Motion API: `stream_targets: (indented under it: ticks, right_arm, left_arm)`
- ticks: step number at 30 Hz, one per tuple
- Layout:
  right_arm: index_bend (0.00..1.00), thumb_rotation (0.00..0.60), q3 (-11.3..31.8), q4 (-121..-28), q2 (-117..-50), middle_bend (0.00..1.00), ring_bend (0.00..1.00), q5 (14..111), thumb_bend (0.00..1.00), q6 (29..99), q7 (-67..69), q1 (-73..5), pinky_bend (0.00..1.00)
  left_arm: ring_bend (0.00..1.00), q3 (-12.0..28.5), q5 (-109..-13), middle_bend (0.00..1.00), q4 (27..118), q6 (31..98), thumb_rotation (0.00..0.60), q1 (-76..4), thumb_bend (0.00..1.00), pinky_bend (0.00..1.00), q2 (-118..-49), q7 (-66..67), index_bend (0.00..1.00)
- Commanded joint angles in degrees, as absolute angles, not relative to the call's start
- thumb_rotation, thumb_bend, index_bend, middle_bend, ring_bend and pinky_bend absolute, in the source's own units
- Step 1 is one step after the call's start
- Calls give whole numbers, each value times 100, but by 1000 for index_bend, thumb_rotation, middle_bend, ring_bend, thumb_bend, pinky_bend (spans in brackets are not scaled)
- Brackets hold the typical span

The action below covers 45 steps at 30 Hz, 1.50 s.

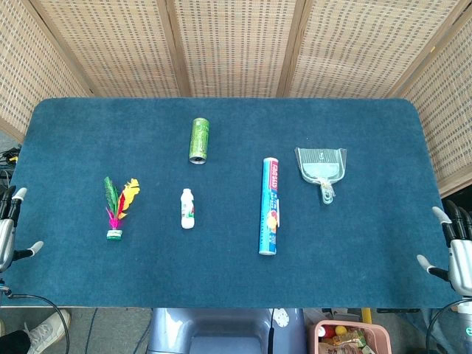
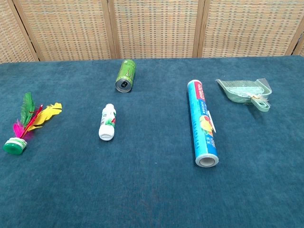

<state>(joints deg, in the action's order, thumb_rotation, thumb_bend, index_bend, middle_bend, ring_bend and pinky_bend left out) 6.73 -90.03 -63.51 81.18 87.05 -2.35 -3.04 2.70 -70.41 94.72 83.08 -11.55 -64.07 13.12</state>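
Shuttlecock (image 1: 118, 209) with green, yellow and pink feathers lies flat near the left end of the blue desk (image 1: 221, 273), its green base toward the near edge; of all the things it lies nearest the left hand (image 1: 10, 232). That hand hovers at the left edge, empty, fingers apart, well clear of the feathers. The right hand (image 1: 451, 249) hovers at the right edge, likewise empty with fingers spread, touching nothing.

Nearest the front, a long blue tube (image 1: 269, 206) of wrap lies lengthwise right of centre; the chest view shows its near end as a hollow core. Left of it, a small white bottle (image 1: 188, 209) lies on its side, capped, contents hidden. Farther back, a pale green dustpan (image 1: 321, 167) rests flat with a small brush in its tray, handle toward the front. Farthest, a green can (image 1: 200, 140) lies on its side, near end open. Woven screens (image 1: 236, 44) stand behind the desk.
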Motion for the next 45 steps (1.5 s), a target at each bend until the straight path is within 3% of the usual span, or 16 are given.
stream_targets:
  ticks: [1,5,11,16,20,25,35,40,45]
  right_arm:
    - [0,600,670,-9013,-6341,0,0,8112,0,8697,-232,-300,0]
    - [0,600,672,-9023,-6331,0,0,8115,0,8690,-221,-301,0]
    - [0,600,671,-9051,-6320,0,0,8122,0,8694,-245,-297,0]
    - [0,600,716,-9068,-6340,0,0,8051,0,8688,-361,-313,0]
    - [0,600,729,-9054,-6389,0,0,7980,0,8631,-469,-339,0]
    - [0,600,728,-9024,-6458,0,0,7867,0,8488,-598,-388,0]
    - [0,600,798,-8935,-6513,0,0,7582,0,8242,-656,-468,0]
    - [0,600,784,-8896,-6551,0,0,7555,0,8142,-694,-513,0]
    - [0,600,776,-8885,-6575,0,0,7544,0,8112,-741,-533,0]
  left_arm:
    - [0,276,-7068,0,9440,8269,600,-1158,0,0,-6426,1326,0]
    - [0,297,-7093,0,9356,8103,600,-1223,0,0,-6450,1281,0]
    - [0,521,-7255,0,8283,6993,600,-1946,0,0,-6727,809,2]
    - [0,682,-7735,0,6723,6439,600,-2703,0,0,-7365,679,186]
    - [0,514,-8329,0,5340,5876,600,-3355,45,0,-7943,326,346]
    - [0,309,-8643,0,3811,5259,600,-3854,90,0,-8716,-388,372]
    - [0,-52,-9039,0,2168,5097,600,-4148,94,0,-9777,-1337,372]
    - [0,-217,-9181,0,1756,4995,600,-4218,112,0,-10039,-1484,373]
    - [0,-330,-9317,0,1484,5342,600,-4214,159,0,-10195,-1766,412]
